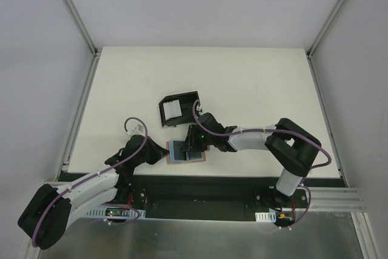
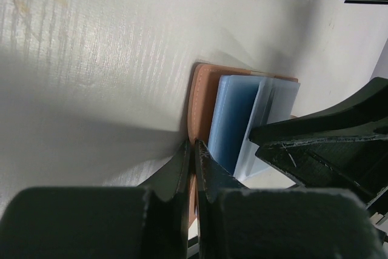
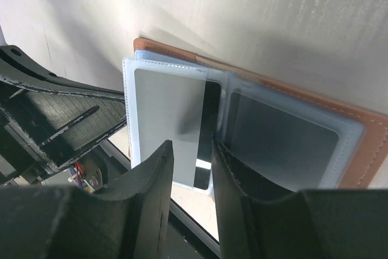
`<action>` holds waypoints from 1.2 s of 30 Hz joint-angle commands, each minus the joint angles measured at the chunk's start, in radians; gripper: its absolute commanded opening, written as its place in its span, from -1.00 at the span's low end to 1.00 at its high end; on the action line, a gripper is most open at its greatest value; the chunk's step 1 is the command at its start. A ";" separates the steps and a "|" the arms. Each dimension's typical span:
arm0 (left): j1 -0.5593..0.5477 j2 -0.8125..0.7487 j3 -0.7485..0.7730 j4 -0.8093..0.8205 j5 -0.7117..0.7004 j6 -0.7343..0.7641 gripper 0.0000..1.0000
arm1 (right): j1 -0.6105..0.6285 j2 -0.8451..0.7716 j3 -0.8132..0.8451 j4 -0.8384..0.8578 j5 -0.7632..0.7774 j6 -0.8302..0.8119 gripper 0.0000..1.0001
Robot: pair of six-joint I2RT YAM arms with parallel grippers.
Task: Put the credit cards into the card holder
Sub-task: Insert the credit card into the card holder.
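At the near edge of the table (image 1: pixel 242 89), between the two arms, the card holder (image 2: pixel 199 101) is laid open with its long axis running left to right. Its tan outer edge appears to be pinched by the left gripper (image 2: pixel 193 150), whose fingers are pressed together. The right gripper (image 3: pixel 191 144) is poised directly over the clear inner sleeves with its fingers spread. A grey credit card (image 3: pixel 167 119) with a dark stripe is seen in the gap between them, lying lengthwise in line with the fingers. The card is therefore nearer the right arm, just ahead of its fingertips. Whether it is fully seated in its sleeve cannot be told, so a lengthwise push is judged to remain.
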 commanded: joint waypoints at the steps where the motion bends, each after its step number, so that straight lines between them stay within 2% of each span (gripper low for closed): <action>1: 0.009 0.001 -0.038 -0.028 0.004 0.009 -1.00 | 0.013 0.016 0.048 -0.043 -0.025 -0.026 -0.31; 8: 0.009 0.003 -0.036 -0.026 0.004 0.012 -1.00 | 0.024 0.017 0.074 -0.031 -0.035 -0.045 -0.33; 19: 0.009 -0.006 -0.041 -0.028 0.001 0.009 -1.00 | 0.030 -0.045 0.065 -0.144 0.092 -0.092 -0.32; 36: 0.009 -0.003 -0.039 -0.028 -0.001 0.009 -1.00 | 0.049 0.034 0.140 -0.152 0.005 -0.106 -0.31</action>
